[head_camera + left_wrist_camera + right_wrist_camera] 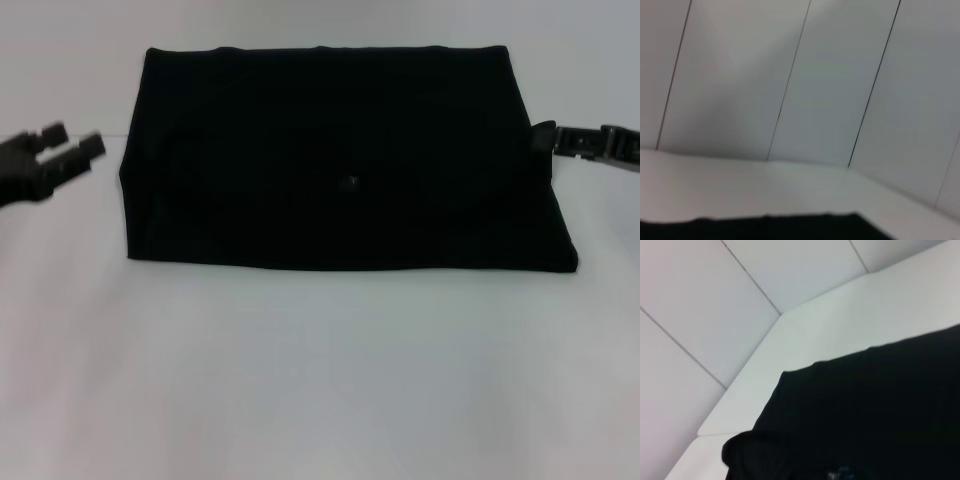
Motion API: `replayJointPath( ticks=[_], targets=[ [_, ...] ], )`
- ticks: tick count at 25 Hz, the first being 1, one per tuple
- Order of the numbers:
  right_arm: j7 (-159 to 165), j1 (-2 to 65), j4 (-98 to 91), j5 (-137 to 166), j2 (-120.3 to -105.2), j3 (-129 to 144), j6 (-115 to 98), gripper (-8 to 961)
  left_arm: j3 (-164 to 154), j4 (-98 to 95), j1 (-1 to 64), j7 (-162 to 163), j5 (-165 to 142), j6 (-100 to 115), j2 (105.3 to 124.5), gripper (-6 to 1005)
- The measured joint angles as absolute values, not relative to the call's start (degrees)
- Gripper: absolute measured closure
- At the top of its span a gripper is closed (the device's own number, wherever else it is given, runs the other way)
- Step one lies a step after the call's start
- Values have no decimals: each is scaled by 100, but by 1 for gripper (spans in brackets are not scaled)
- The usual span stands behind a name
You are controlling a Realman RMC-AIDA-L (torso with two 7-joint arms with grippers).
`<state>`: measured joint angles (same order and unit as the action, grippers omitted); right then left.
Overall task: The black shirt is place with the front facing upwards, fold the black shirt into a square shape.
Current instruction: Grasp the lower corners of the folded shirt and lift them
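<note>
A white tabletop [320,380] carried the black shirt [340,165], folded into a wide rectangle at its far middle. The left pincer [72,148] hovered spread, off its left edge; the right pincer [575,140] hovered at its right edge, fingers unreadable. A careless grab could drag the folds apart.

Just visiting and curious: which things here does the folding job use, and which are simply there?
Part of the job:
- black shirt, already folded to a rectangle
- left claw, open, beside the shirt
- right claw, at its other edge

Just there:
- white table
- panelled wall
</note>
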<state>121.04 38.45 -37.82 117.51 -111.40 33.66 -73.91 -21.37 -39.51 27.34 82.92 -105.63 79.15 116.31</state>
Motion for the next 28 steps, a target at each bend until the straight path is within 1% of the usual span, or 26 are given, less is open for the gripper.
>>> replayJointPath(
  ticks=[5, 7, 9, 17, 28],
  targets=[
    [12088, 3891, -3571, 11819, -11121, 3402, -7304, 427, -2249, -4033, 2633, 7892, -11364, 7666, 11674, 342],
    [12101, 3912, -3556, 11820, -11120, 3402, -7277, 426, -2377, -4026, 2660, 7770, -11670, 7429, 11720, 343],
    [12135, 3927, -3556, 11819, -11119, 3402, -7246, 292, -2559, -4024, 2690, 7715, -11799, 7133, 11787, 344],
    [12182, 3929, -3537, 11812, -11116, 3403, -7199, 293, -3909, -3911, 2823, 7817, -11880, 5986, 11922, 346],
    [12190, 3899, -3482, 11805, -11107, 3397, -7173, 295, -4183, -3501, 3281, 8134, -12314, 5226, 11945, 349]
  ],
)
